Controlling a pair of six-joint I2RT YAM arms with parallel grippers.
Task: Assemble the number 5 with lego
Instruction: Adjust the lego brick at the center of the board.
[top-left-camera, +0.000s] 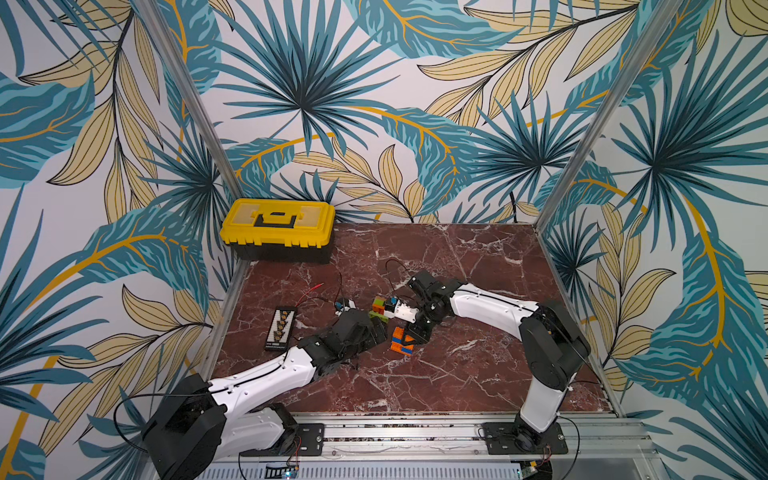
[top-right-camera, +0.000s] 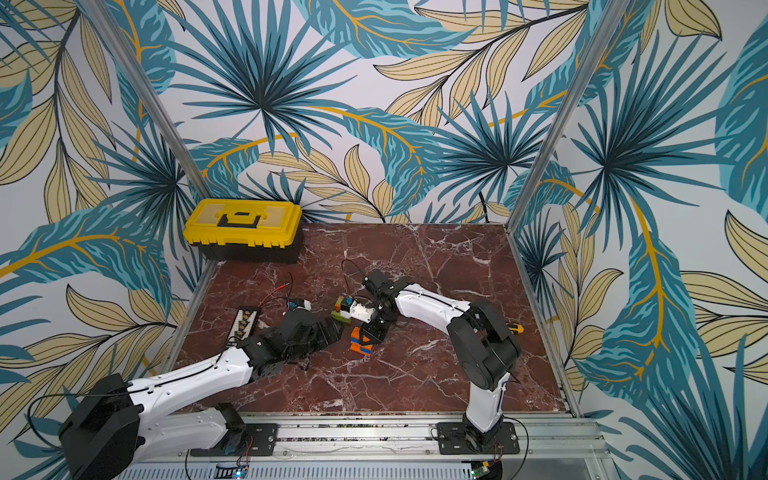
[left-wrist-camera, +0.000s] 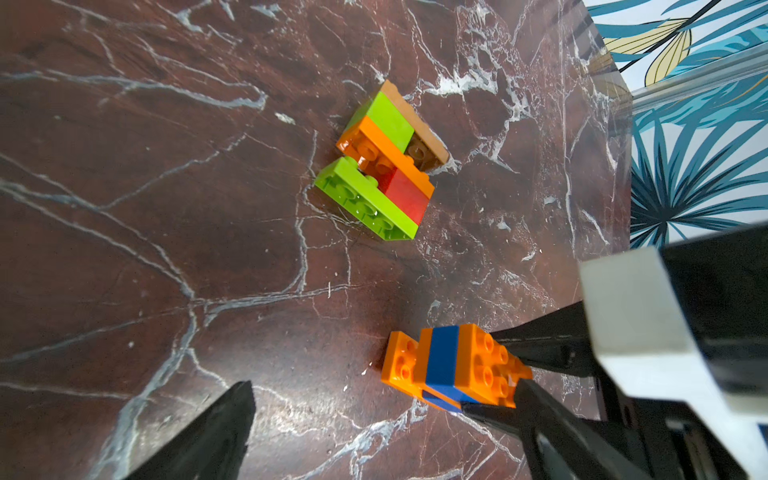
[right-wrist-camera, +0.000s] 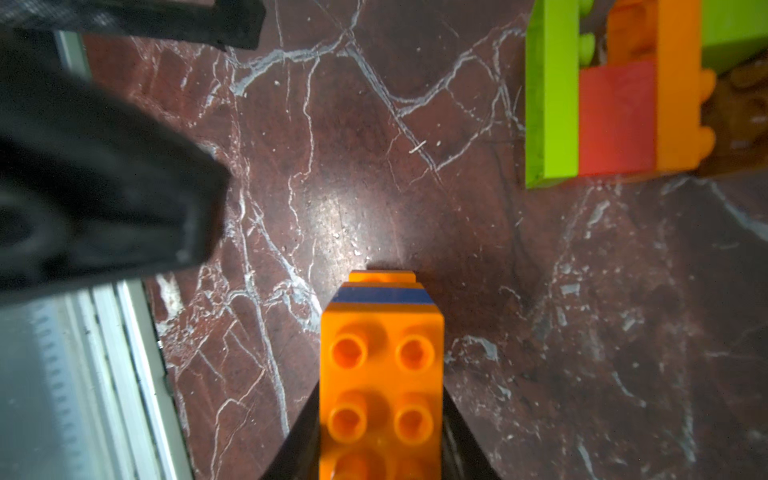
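- The right gripper (right-wrist-camera: 380, 440) is clamped on the orange/blue striped cluster (right-wrist-camera: 380, 361), with one finger against each long side of its end orange brick.
- That cluster sits low on the marble table (top-left-camera: 478, 357), near the middle.
- Its studs face back toward the right gripper. Its layers run straight out from the fingers: orange, blue, orange.
- In both top views its stripes run crosswise, and its long axis points from the far side toward the table's front edge.
- The green/orange/red/tan cluster (left-wrist-camera: 386, 166) lies on its side just beyond, apart from the striped one.
- Its studs point along the table, not up. The long lime brick sets its long axis, roughly left to right in a top view.
- The left gripper (top-left-camera: 378, 332) gapes wide and holds nothing, just beside the striped cluster on the robot's left.
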